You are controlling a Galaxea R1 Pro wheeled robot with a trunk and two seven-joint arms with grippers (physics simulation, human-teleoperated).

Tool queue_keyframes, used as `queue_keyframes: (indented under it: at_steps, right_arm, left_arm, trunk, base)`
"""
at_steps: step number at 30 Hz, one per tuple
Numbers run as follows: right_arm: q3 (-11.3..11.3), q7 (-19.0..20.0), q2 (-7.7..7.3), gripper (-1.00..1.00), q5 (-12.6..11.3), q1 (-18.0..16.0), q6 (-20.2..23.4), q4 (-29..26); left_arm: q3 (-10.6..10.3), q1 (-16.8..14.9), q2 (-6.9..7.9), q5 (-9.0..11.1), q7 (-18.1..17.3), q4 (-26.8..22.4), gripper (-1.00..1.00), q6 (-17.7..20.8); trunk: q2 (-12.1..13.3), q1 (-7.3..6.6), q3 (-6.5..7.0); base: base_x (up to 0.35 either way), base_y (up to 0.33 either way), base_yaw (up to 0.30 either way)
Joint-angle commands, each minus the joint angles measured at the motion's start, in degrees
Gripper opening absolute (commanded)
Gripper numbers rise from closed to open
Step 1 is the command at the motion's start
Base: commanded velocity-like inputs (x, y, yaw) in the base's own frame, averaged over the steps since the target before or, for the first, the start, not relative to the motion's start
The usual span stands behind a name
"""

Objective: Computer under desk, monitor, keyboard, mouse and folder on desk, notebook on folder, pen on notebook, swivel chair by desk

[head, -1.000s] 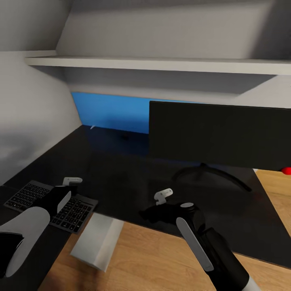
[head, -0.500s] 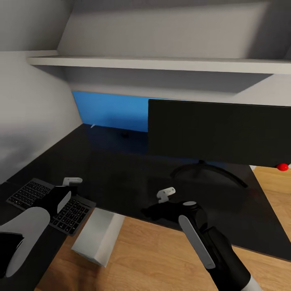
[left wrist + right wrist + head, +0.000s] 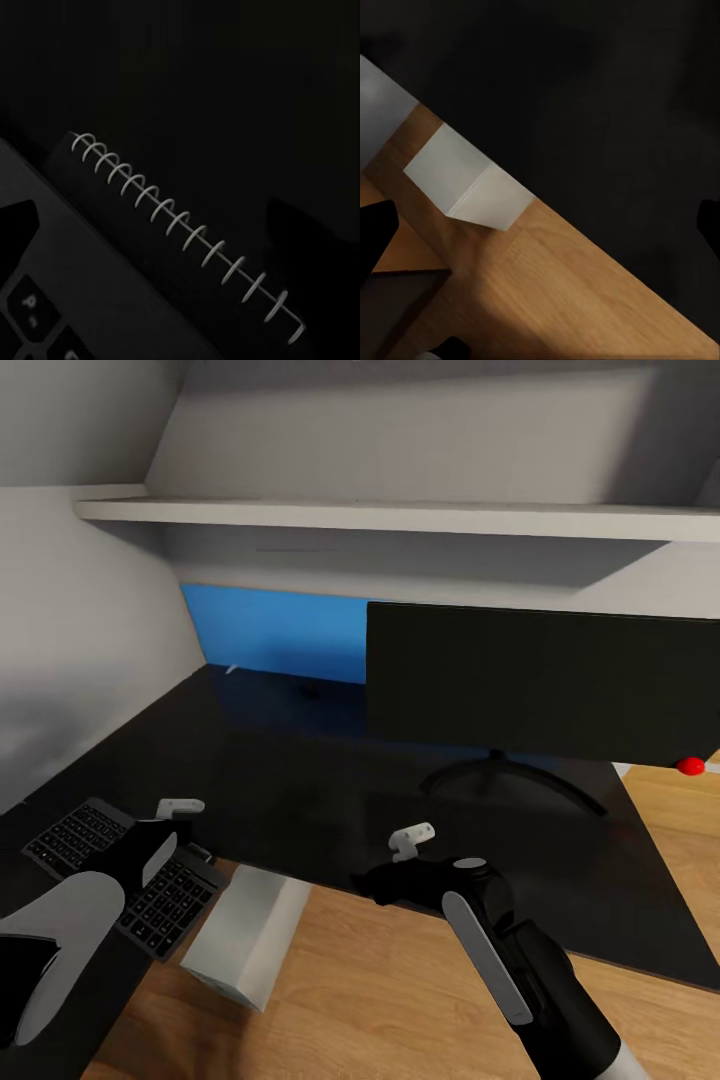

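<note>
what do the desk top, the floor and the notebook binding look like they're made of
Desk top: dark, glossy, possibly glass or lacquer, since it faintly mirrors the monitor stand.
Floor: wood or wood-look planks, warm grain, matte.
Notebook binding: pale spiral wire, likely metal, though it could be plastic.

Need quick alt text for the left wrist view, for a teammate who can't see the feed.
A spiral-bound notebook, very dark, runs diagonally across a black surface, its white wire coil the brightest thing in the picture. Beside it lies the edge of a dark keyboard, with a few keys faintly legible.
</note>
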Motion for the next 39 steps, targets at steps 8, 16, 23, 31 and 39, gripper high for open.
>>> queue_keyframes:
  at_steps: [8, 16, 23, 31, 39]
  right_arm:
    - [-0.8, -0.6, -0.04, 1.0, -0.6, -0.1, 0.2, -0.1]
    - [-1.7, -0.6, -0.05, 1.0, -0.7, 0.2, 0.2, -0.1]
    - [-3.6, -0.5, -0.04, 1.0, -0.7, 0.4, 0.2, -0.1]
    - [-3.9, -0.6, -0.03, 1.0, -0.8, 0.5, 0.2, -0.1]
    - [-4.2, -0.4, 0.3, 1.0, -1.1, 0.9, -0.2, 0.1]
  left_arm:
    - [-0.2, 0.0, -0.03, 1.5, -0.2, 3.4, 1.0, 0.4]
    - [-0.3, -0.1, -0.2, 1.6, -0.2, 0.6, 1.0, 1.0]
    - [-0.3, 0.0, -0.24, 1.7, -0.3, -1.0, 1.0, 2.4]
    - [-0.1, 1.3, -0.23, 1.8, -0.3, -8.6, 1.0, 6.6]
    - [3.5, 4.0, -0.11, 2.8, -0.2, -18.6, 1.0, 11.6]
  trunk:
    - [0.0, 0.0, -0.06]
    - [0.0, 0.0, -0.06]
    - [0.0, 0.0, -0.06]
    - [0.0, 0.0, -0.06]
    - [0.0, 0.0, -0.06]
  base:
    - [-0.041, 0.0, 0.0]
    - [-0.018, 0.0, 0.0]
    - [-0.001, 0.0, 0.0]
    - [0.0, 0.0, 0.0]
    - [0.0, 0.0, 0.0]
